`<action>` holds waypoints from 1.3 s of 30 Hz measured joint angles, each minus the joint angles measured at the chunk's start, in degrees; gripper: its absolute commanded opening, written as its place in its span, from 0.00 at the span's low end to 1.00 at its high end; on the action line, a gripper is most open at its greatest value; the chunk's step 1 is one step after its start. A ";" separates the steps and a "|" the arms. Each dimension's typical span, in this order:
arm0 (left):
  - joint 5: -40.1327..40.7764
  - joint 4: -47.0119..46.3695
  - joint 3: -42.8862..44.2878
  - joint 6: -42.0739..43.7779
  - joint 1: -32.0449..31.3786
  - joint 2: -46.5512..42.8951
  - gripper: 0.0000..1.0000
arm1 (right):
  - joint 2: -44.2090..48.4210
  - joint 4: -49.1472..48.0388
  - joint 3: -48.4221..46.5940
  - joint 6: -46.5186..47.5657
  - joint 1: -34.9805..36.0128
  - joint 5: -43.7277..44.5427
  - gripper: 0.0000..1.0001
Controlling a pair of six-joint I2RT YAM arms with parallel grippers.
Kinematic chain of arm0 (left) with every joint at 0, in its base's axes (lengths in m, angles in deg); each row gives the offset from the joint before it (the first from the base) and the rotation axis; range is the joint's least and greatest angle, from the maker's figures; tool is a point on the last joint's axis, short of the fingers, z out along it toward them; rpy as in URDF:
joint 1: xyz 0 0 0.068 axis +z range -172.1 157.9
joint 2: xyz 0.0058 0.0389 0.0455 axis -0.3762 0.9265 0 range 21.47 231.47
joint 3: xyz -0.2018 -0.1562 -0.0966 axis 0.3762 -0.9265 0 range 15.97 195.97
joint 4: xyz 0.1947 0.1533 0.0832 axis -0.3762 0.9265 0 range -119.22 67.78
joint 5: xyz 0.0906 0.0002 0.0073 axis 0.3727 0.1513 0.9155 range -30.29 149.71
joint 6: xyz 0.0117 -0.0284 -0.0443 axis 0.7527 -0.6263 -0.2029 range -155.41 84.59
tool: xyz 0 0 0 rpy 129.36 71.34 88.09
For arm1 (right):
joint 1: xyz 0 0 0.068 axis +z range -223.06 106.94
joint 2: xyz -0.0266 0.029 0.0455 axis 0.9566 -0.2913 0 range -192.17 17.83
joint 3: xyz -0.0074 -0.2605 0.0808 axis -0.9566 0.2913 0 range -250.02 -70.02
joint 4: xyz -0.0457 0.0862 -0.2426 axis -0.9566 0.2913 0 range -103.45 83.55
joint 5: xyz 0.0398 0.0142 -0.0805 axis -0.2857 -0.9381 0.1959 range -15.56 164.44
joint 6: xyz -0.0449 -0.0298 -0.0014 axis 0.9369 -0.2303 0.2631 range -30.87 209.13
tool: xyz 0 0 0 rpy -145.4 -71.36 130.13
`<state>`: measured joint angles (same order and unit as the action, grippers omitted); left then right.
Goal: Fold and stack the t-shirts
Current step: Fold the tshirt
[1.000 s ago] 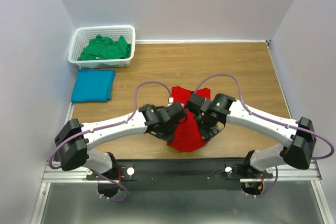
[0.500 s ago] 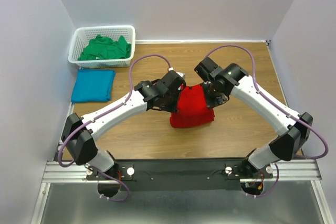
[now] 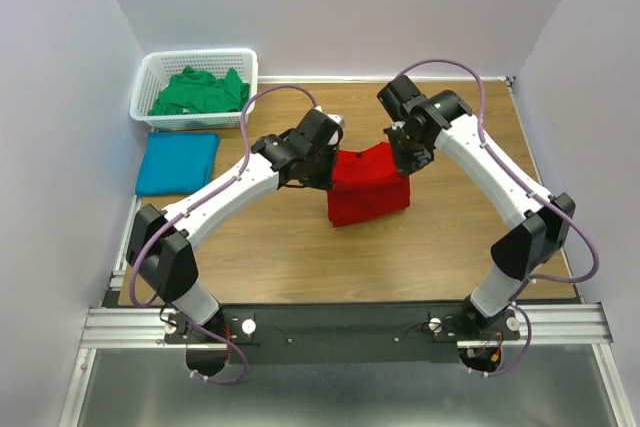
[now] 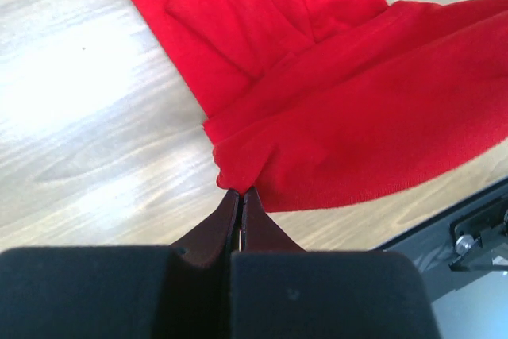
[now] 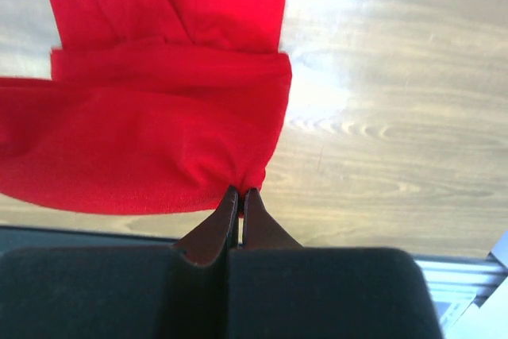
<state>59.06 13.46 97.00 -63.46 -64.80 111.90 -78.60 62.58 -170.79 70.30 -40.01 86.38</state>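
Left pincer (image 4: 240, 192) and right pincer (image 5: 240, 190) are each clamped tight on a corner of the red t-shirt (image 3: 368, 192), doubled over mid-surface (image 3: 460, 237); the teal t-shirt (image 3: 178, 163) lies folded beside the white basket (image 3: 150, 72) holding the green t-shirt (image 3: 200, 92)

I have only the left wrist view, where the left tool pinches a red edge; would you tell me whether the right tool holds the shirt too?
Observer: Yes, the right tool is shut on another corner of the red shirt.
Operator: Thank you. Is any other shirt folded?
Observer: A teal shirt lies folded flat just in front of the basket, at the far left.
Operator: And is there a third one?
Observer: A green shirt sits crumpled inside that basket.
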 measured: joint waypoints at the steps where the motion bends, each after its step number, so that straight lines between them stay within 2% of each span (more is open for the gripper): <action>1: -0.28 -0.17 0.07 0.22 0.35 0.26 0.00 | -0.55 -0.11 -0.63 0.26 -0.20 0.00 0.01; 8: -2.58 -1.53 -0.55 0.92 1.09 0.50 0.00 | -1.33 -1.29 -0.59 0.87 -0.85 -3.04 0.01; 15: -4.87 -2.69 -11.02 0.70 -2.32 -6.84 0.00 | 9.79 -3.43 16.52 0.17 -0.90 -11.67 0.01; 21: -6.34 -2.32 -19.89 -1.64 -13.27 -13.00 0.00 | 21.03 -4.96 32.11 -0.61 -0.48 -22.80 0.01; 28: -8.92 -1.57 -25.99 -7.45 -25.03 -17.84 0.00 | 30.42 -4.90 44.50 -1.77 2.75 -34.03 0.01; 34: -10.78 -1.14 -26.99 -11.04 -31.06 -19.10 0.00 | 33.44 -3.48 47.41 -3.23 5.64 -38.66 0.01; 37: -10.64 0.00 -26.43 -11.65 -30.53 -19.58 0.00 | 32.35 -1.68 43.91 -3.82 5.75 -37.27 0.01; 39: -10.49 0.92 -24.63 -11.28 -27.61 -19.71 0.00 | 29.75 -0.46 38.73 -4.09 5.75 -34.95 0.01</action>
<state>48.57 14.37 72.37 -74.74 -92.40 92.19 -48.85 62.12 -132.06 66.21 -34.26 51.43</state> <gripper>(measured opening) 0.009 0.014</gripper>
